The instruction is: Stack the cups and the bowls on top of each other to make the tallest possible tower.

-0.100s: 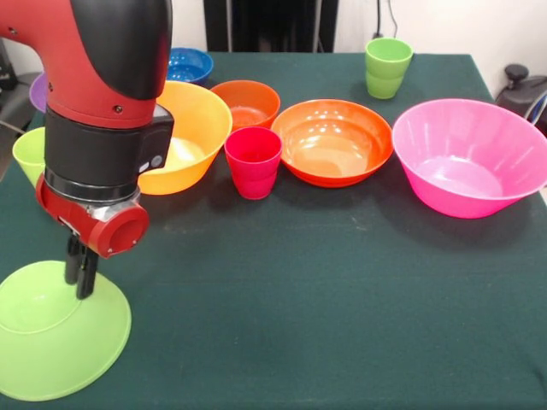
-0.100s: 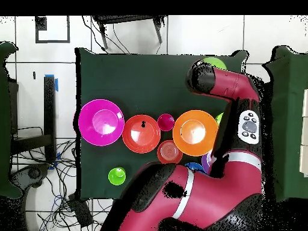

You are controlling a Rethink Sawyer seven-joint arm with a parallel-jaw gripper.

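A lime green bowl [image 1: 51,346] lies rim-down at the table's near left, with nothing on it. My gripper [image 1: 82,278] hangs just over its upturned base, fingers slightly apart and holding nothing. In the overhead view the arm hides the gripper and most of the lime bowl [image 2: 213,62]. Across the middle stand the large pink bowl [image 1: 470,158], the orange bowl [image 1: 333,141], a red-pink cup [image 1: 253,161] and the yellow-orange bowl [image 1: 192,137]. Behind them are a small dark orange bowl [image 1: 246,102], a blue bowl [image 1: 190,64] and a green cup [image 1: 387,67].
A purple bowl [image 1: 38,92] and a second light green cup [image 1: 28,154] sit at the left edge, partly behind the arm. All the bowls in the row stand rim-up. The dark green cloth [image 1: 325,299] covers the table.
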